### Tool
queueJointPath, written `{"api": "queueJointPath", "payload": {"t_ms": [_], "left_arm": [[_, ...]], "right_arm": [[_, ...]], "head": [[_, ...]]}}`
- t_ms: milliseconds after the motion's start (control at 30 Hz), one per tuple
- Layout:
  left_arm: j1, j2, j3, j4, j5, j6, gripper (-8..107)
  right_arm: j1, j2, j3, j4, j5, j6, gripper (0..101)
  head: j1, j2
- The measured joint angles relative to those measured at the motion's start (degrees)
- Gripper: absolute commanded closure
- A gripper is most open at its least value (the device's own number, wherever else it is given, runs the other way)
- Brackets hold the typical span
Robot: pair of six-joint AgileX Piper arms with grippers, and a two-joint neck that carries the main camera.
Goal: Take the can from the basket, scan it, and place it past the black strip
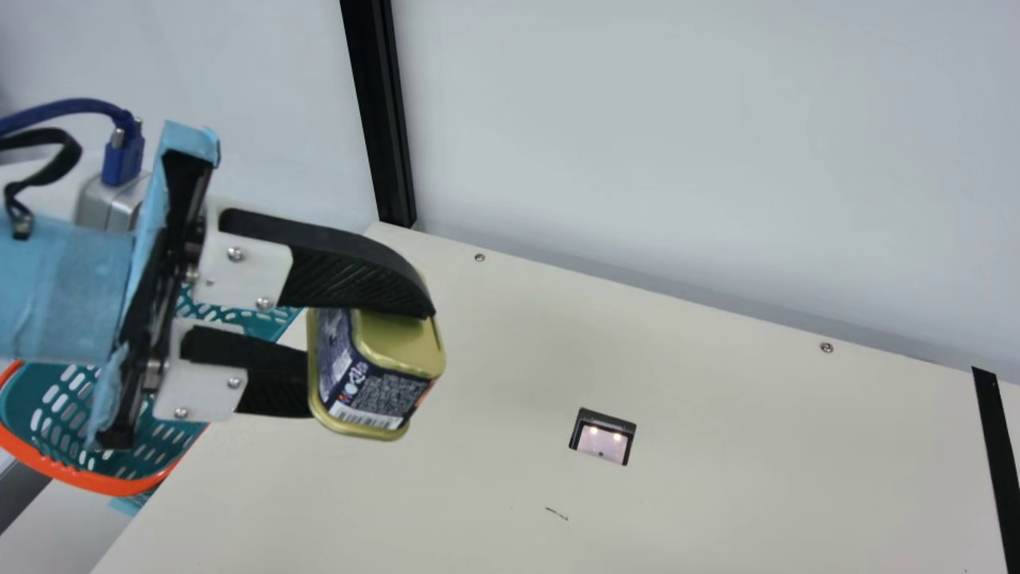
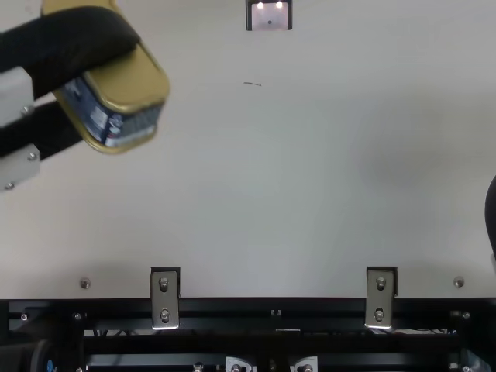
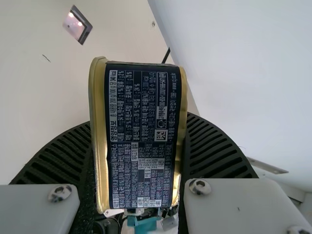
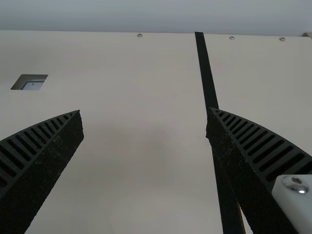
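At the left of the main view my left gripper (image 1: pixel 370 339) is shut on the gold-rimmed can (image 1: pixel 378 391), holding it tilted above the table. The top view has the can (image 2: pixel 124 101) at its upper left between the black fingers. In the left wrist view my left gripper (image 3: pixel 139 151) grips the can (image 3: pixel 141 131), its dark printed side facing the camera. The right wrist view has my right gripper (image 4: pixel 145 124) open, nothing between its fingers. The black strip (image 1: pixel 996 454) runs along the main view's right edge. A teal basket (image 1: pixel 64 414) with orange rim is behind the left gripper.
The scanner window (image 1: pixel 603 440) is set into the cream table (image 1: pixel 717 510), to the right of the can and short of the black strip. A grey wall and a black post (image 1: pixel 382 119) stand along the table's far side.
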Motion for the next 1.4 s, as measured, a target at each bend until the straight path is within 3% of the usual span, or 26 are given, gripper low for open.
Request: {"api": "queueJointPath", "payload": {"t_ms": [800, 1400], "left_arm": [[-6.0, -6.1, -2.6, -2.3, 0.0, -10.2, 89], [-5.9, -6.0, -2.3, -2.6, 0.0, -9.8, 89]], "right_arm": [[0.0, 0.0, 0.0, 0.0, 0.0, 0.0, 0], [0.0, 0.0, 0.0, 0.0, 0.0, 0.0, 0]], "head": [[0.0, -0.3], [0.0, 0.0]]}}
